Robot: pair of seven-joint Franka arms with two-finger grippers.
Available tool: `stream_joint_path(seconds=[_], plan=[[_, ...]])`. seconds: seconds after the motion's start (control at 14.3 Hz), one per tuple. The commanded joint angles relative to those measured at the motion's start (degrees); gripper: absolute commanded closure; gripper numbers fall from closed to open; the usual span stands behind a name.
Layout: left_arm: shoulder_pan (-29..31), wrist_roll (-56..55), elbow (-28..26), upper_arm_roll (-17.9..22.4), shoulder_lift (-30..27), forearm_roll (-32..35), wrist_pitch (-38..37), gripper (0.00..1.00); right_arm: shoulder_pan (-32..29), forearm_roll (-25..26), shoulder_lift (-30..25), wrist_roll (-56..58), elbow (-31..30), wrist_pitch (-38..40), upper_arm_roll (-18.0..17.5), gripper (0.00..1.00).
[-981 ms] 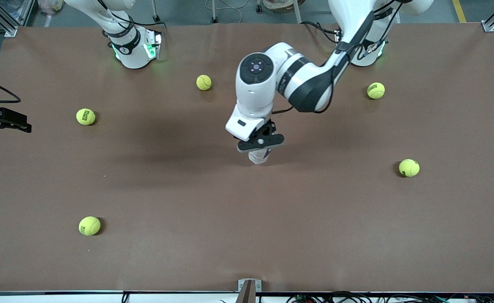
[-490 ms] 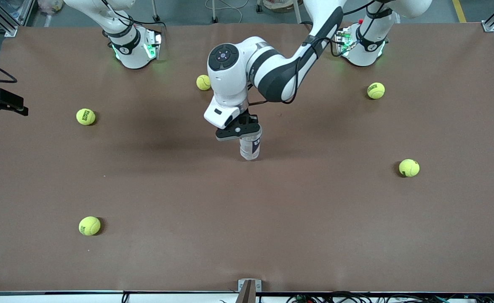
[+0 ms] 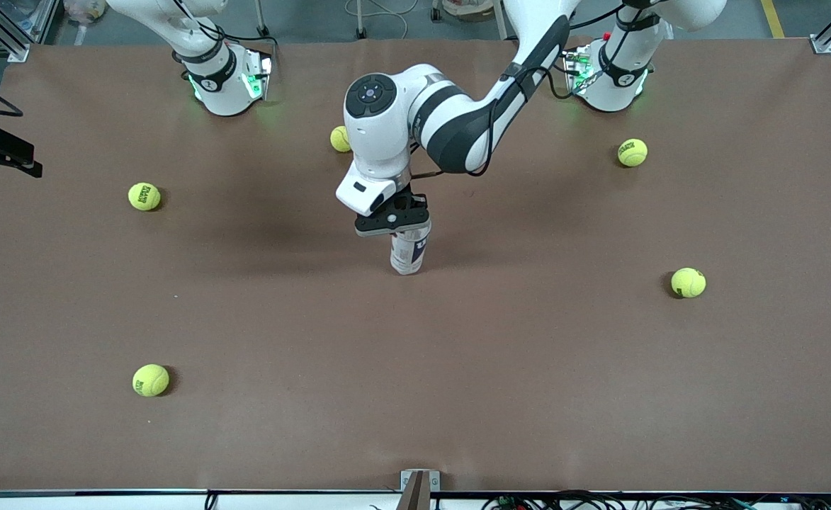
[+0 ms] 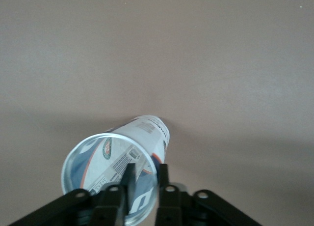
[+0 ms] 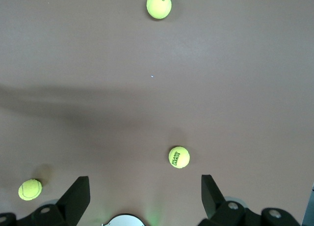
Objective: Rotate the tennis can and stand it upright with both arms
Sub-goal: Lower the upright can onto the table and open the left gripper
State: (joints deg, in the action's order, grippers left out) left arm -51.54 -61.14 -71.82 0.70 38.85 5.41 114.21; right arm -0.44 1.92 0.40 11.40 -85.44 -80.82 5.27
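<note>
The tennis can (image 3: 408,253) is a clear tube with a white and navy label. It stands close to upright at the middle of the table, open end up. My left gripper (image 3: 409,225) is right above it and starting to open at its rim. In the left wrist view one finger (image 4: 128,174) is inside the can (image 4: 147,130) and the other is outside the wall, around my left gripper (image 4: 145,174). My right gripper (image 5: 145,196) is open and empty, high over the right arm's end of the table, and it shows at the front view's edge (image 3: 4,152).
Several yellow-green tennis balls lie loose on the brown table: one (image 3: 341,138) beside the left arm's wrist, two (image 3: 144,196) (image 3: 151,380) toward the right arm's end, two (image 3: 632,152) (image 3: 688,282) toward the left arm's end.
My left gripper has carried the can toward the right arm's end of the table, and more of the can now shows below it. My right gripper has drawn away toward the robots' side.
</note>
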Motion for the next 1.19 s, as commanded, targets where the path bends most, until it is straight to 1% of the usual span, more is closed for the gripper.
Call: stream_joint_path(seconds=[0.0, 0.21, 0.35, 0.49, 0.7, 0.84, 0.91, 1.12], plan=[[-0.2, -0.4, 2.0, 0.2, 1.2, 0.3, 0.1, 0.58, 0.9, -0.6, -3.5, 0.6, -2.8, -0.8, 0.9, 0.0], [-0.1, -0.4, 2.0, 0.1, 0.7, -0.1, 0.1, 0.49, 0.7, -0.7, -3.4, 0.6, -2.8, -1.5, 0.8, 0.0], [-0.1, -0.6, 2.0, 0.0, 0.3, -0.4, 0.1, 0.37, 0.8, -0.7, -3.5, 0.6, -2.8, -1.5, 0.6, 0.0], [0.1, -0.6, 2.0, 0.1, -1.1, -0.5, 0.1, 0.32, 0.9, -0.8, -3.6, 0.6, -2.9, -1.5, 0.5, 0.0], [0.9, -2.3, 2.0, 0.4, -3.4, -0.5, 0.1, 0.26, 1.0, -1.4, -4.4, 0.6, -3.6, -1.6, 0.5, 0.0], [3.9, -2.4, 1.6, 0.5, -6.1, -0.5, 0.1, 0.09, 0.9, -1.7, -5.4, 0.6, -4.8, -1.9, 0.5, 0.0], [5.5, -1.8, 1.6, 0.6, -7.6, -0.5, 0.0, 0.0, 0.7, -2.6, -6.1, 0.6, -5.7, -2.5, 0.5, 0.0], [12.1, 2.8, 0.3, 0.7, -12.2, -0.4, -3.0, 0.0, 0.7, -3.1, -6.8, 0.5, -6.6, -3.0, 0.7, 0.0]])
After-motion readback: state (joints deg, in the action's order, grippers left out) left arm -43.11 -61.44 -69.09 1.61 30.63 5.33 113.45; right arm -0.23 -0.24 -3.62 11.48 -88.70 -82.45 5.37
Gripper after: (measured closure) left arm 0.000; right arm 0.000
